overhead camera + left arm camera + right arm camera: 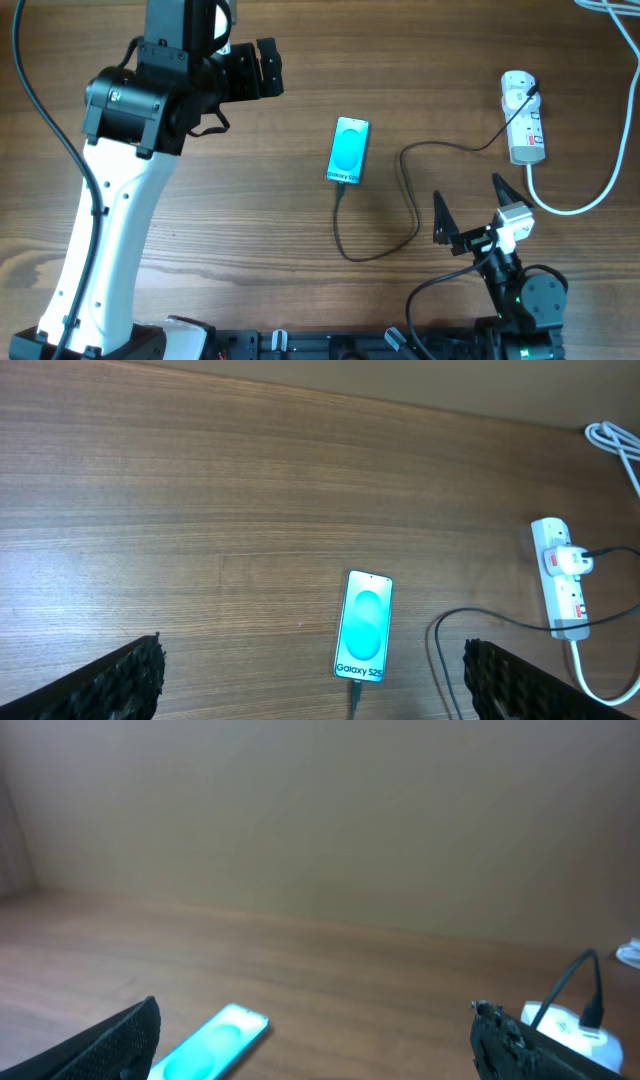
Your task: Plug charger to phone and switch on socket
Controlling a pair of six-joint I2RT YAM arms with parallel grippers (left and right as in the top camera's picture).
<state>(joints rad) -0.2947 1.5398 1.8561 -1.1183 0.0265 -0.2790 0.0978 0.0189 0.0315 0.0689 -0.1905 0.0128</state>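
The phone (349,150) lies flat mid-table, its cyan screen up; it also shows in the left wrist view (362,626) and the right wrist view (210,1045). The charger cable (412,205) runs from the phone's near end, where its tip (353,690) sits in the port, in a loop to a plug (529,96) in the white socket (523,125). The socket also shows in the left wrist view (565,590). My left gripper (266,68) is open and empty, high at the far left. My right gripper (467,190) is open and empty, near the cable loop.
The socket's thick white cord (600,190) curves along the right edge of the wooden table (250,220) and off the far right corner. The left arm's white link (110,230) spans the left side.
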